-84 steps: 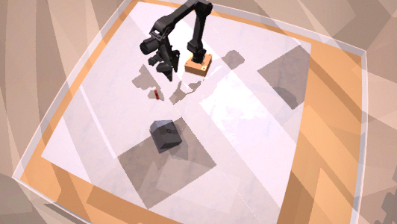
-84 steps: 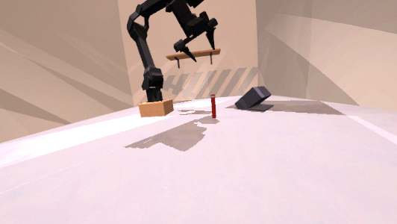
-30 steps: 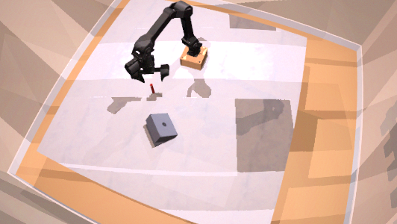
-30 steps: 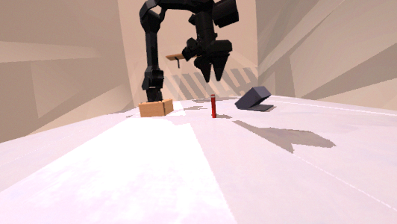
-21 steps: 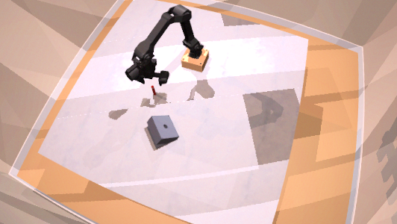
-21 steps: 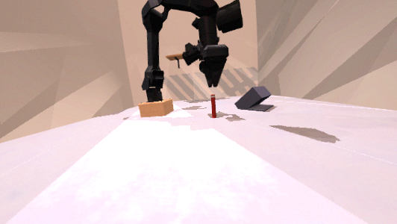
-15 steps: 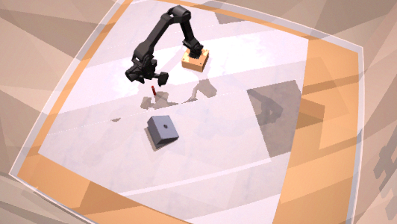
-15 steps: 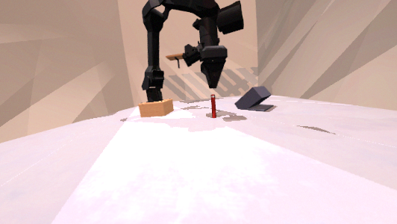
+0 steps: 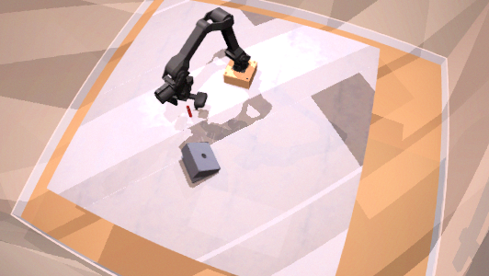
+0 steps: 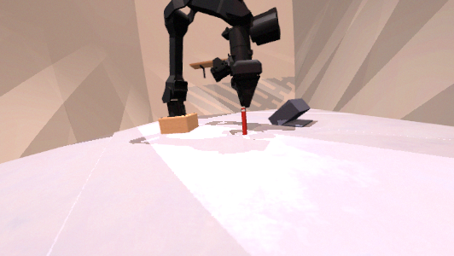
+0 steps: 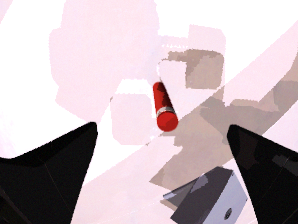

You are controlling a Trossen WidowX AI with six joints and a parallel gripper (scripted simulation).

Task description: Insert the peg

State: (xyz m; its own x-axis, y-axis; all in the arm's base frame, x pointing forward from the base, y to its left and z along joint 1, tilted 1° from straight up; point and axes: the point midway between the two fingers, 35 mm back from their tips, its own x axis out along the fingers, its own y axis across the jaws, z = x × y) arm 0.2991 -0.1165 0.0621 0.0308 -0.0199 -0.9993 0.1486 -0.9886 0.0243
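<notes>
A small red peg (image 9: 188, 110) (image 10: 244, 122) (image 11: 162, 104) stands upright on the white table. My gripper (image 9: 188, 101) (image 10: 246, 101) (image 11: 165, 129) is open and empty, pointing down right above the peg. In the exterior view its fingertips sit just over the peg's top. In the wrist view the peg shows midway between the two dark fingers. The grey sloped panel (image 9: 195, 164) (image 10: 290, 111) (image 11: 202, 205) rests on the table a short way beyond the peg, with one round hole (image 9: 203, 156) (image 11: 228, 213) in its face.
The arm's wooden base block (image 9: 240, 74) (image 10: 178, 123) stands behind the peg. An orange border (image 9: 404, 138) and a low clear wall (image 9: 443, 138) ring the white table top.
</notes>
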